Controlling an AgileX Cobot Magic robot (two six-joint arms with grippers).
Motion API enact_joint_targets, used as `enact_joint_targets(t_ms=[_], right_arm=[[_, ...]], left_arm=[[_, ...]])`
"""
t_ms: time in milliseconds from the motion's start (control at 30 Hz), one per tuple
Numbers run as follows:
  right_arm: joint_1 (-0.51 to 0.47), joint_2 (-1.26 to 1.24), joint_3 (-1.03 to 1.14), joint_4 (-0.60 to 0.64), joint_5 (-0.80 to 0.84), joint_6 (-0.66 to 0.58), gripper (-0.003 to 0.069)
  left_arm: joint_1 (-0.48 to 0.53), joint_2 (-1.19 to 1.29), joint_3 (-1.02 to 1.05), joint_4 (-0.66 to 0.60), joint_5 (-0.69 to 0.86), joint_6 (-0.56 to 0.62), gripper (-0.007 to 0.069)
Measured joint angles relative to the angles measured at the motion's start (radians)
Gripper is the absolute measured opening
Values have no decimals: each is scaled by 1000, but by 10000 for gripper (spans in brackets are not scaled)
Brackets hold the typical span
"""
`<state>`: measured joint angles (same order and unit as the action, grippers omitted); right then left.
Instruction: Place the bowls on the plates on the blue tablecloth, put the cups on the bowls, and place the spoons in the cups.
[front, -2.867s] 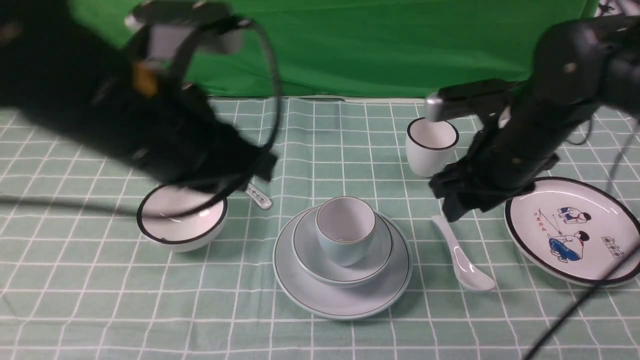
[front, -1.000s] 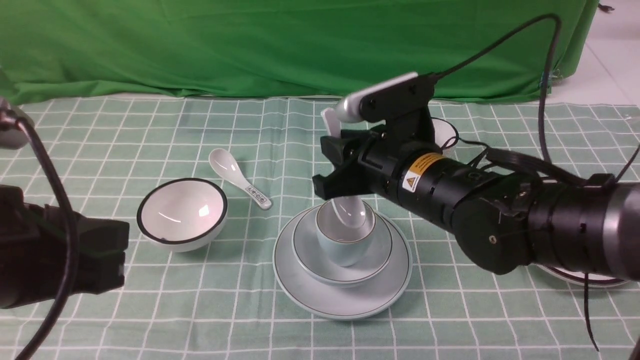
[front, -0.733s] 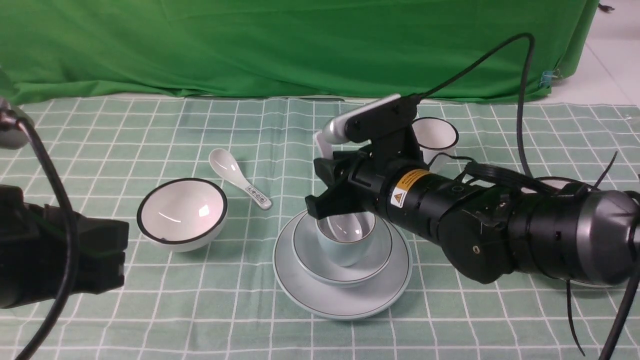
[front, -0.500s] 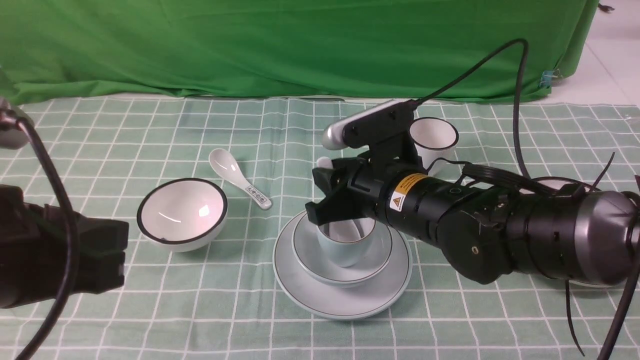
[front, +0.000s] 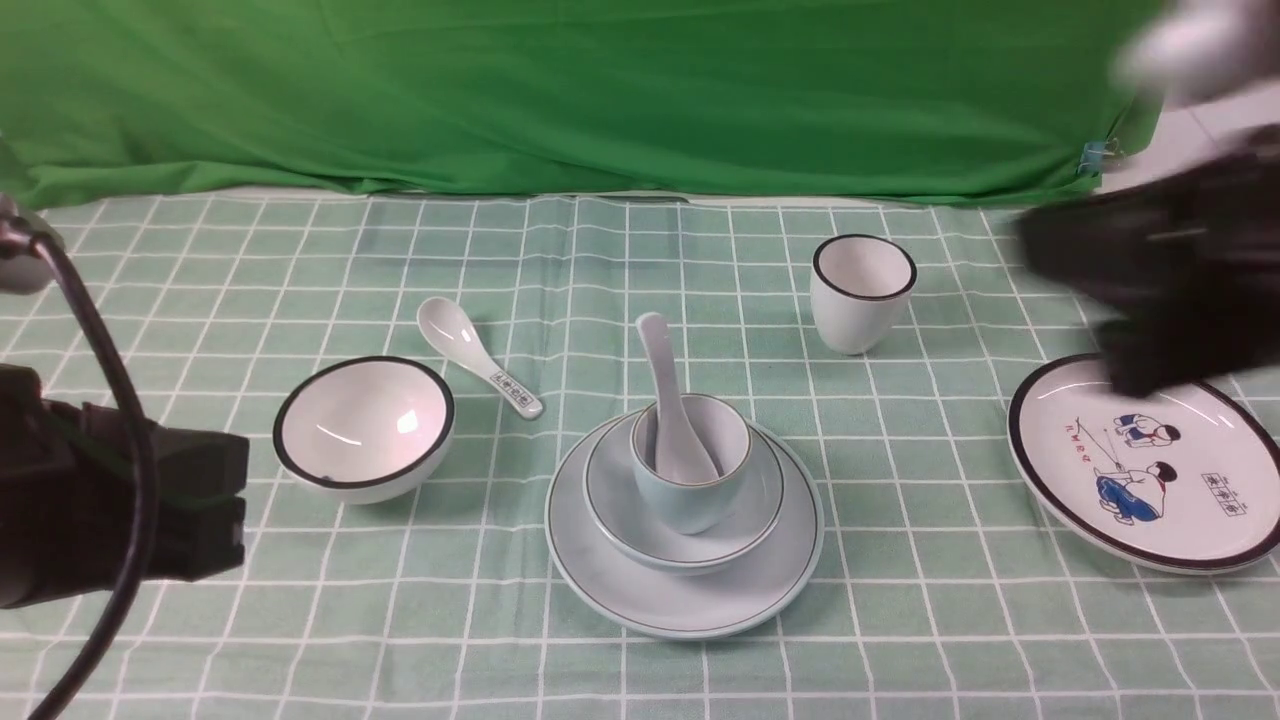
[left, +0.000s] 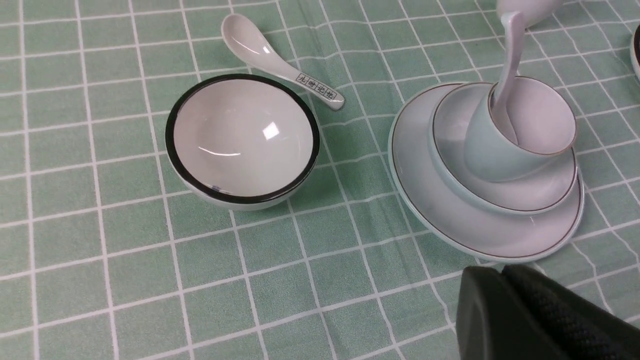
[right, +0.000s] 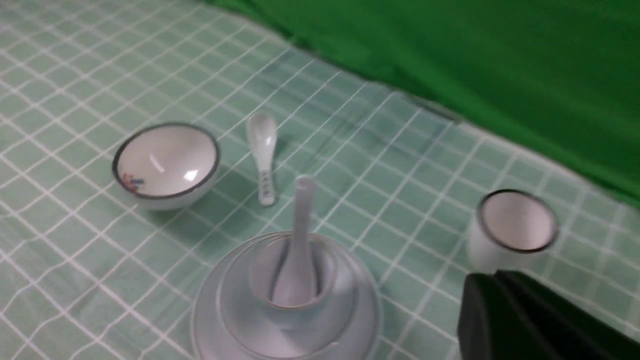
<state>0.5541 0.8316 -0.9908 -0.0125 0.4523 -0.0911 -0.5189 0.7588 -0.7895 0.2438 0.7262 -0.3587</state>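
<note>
On the blue tablecloth (front: 300, 620), the pale-blue plate (front: 685, 600) carries the pale-blue bowl (front: 620, 520) and the pale-blue cup (front: 690, 490). A plain white spoon (front: 662, 380) stands in that cup. The white black-rimmed bowl (front: 365, 425) sits at the left, with the marked spoon (front: 480, 360) lying just behind it. The white cup (front: 863, 290) stands at the back right, and the cartoon plate (front: 1145, 460) lies bare at the right. My left gripper (left: 501, 270) is shut and empty near the white black-rimmed bowl. My right gripper (right: 492, 275), also shut and empty, is near the white cup.
The green backdrop cloth (front: 600, 90) hangs behind the table. My left arm (front: 100, 510) fills the near left corner. My right arm (front: 1150, 260) is a blur over the far right, above the cartoon plate.
My right gripper let go of the plain spoon in the pale-blue cup, shut, and pulled back fast to the right. The left arm moved a short way.
</note>
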Motion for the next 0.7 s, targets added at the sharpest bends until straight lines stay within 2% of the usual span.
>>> enact_joint_targets(t_ms=[133, 233, 367, 500, 700], right_arm=[[-33, -213, 74, -54, 29, 40, 25], [-48, -468, 224, -86, 12, 97, 23], [-51, -635, 385, -90, -46, 141, 23], [-51, -751, 509, -90, -134, 184, 23], [-51, -787, 532, -90, -173, 188, 30]], left_arm=[[0, 0, 0, 7, -32, 0, 8], [0, 0, 0, 8, -60, 0, 8], [0, 1, 4, 8, -63, 12, 8], [0, -24, 22, -20, -51, 54, 8], [0, -181, 132, -79, -47, 94, 8]])
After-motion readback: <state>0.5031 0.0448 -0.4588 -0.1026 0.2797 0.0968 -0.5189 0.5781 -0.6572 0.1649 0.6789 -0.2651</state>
